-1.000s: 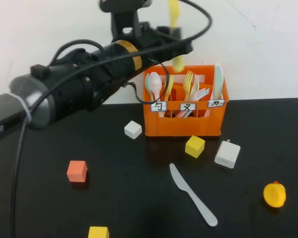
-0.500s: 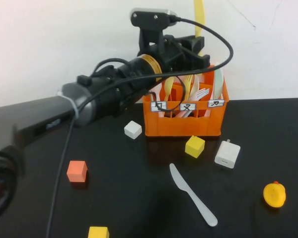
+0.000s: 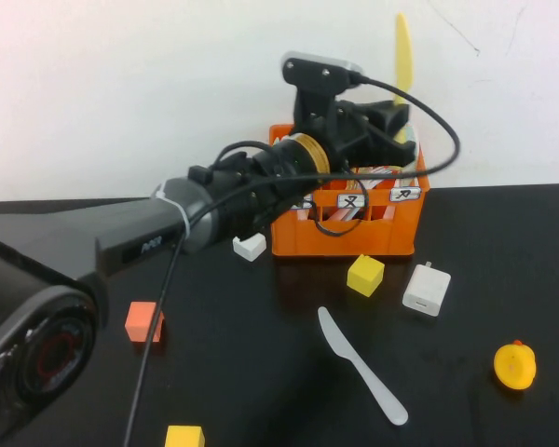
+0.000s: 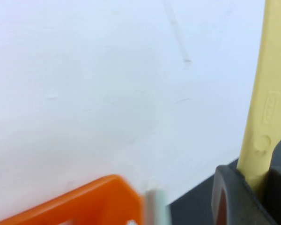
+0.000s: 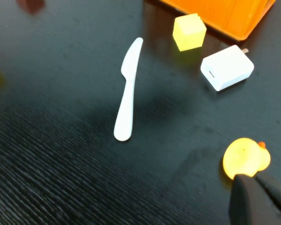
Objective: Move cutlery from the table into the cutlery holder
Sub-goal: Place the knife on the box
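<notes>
On the black table [image 3: 503, 242], everything is placing itself against the orange cutlery holder [image 3: 345, 233]. Nearest the camera, a yellow cube [image 3: 184, 436] is sitting at the table's front edge, well in front of the holder and to its left. The light grey knife [image 3: 361, 366] is lying flat in front of the holder, well apart from it, its blade end pointing back toward the crate. A yellow rubber duck [image 3: 515, 365] is resting in front of the holder and off to its right, and the right gripper [image 5: 260, 199] is hovering well above the table with its fingers clenched on nothing. An orange-red cube [image 3: 144, 321] is sitting to the holder's front left.

Closer in, a white charger block [image 3: 426, 290] and a second yellow cube [image 3: 365, 275] are lying just in front of the holder, and a white cube [image 3: 250, 246] is sitting just beside its left wall.

The left arm is reaching over the holder, hiding much of its upper part. Above the crate's right end, the left gripper [image 3: 398, 121] is grasping the pale yellow knife [image 3: 403, 58] by its lower end, the knife standing almost upright.
</notes>
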### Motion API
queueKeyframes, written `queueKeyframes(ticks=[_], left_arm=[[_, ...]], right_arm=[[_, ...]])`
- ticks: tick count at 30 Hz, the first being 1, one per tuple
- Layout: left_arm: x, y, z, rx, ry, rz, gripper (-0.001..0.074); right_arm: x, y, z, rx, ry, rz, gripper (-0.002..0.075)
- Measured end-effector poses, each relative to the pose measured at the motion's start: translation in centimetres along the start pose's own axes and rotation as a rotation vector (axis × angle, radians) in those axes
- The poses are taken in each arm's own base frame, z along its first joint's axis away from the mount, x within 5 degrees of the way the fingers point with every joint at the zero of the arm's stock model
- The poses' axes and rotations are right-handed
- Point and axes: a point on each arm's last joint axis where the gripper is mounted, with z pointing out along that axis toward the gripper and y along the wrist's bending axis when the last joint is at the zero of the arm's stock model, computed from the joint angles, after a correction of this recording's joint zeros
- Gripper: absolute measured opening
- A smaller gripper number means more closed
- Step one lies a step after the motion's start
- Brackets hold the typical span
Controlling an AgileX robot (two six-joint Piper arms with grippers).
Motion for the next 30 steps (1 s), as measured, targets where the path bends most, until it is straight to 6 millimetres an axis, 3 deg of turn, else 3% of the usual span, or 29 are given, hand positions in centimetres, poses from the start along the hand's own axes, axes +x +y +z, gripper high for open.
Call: queueKeyframes(ticks=[5, 22, 30], left_arm=[[1.0, -0.4, 0.5, 0.045, -0.016, 0.019, 0.0101], [6.1, 0.9, 2.1, 0.095, -0.035, 0.11, 0.0101], [5.4, 0.7, 1.9, 0.155, -0.126, 0.104, 0.0101]], right_arm=[[0.0, 0.0, 0.0, -0.004, 0.002, 0.0, -0.0002], [0.3, 0.6, 0.0, -0.065, 0.034, 0.0, -0.0002], [0.3, 0.6, 0.0, -0.068, 0.036, 0.0, -0.0002]])
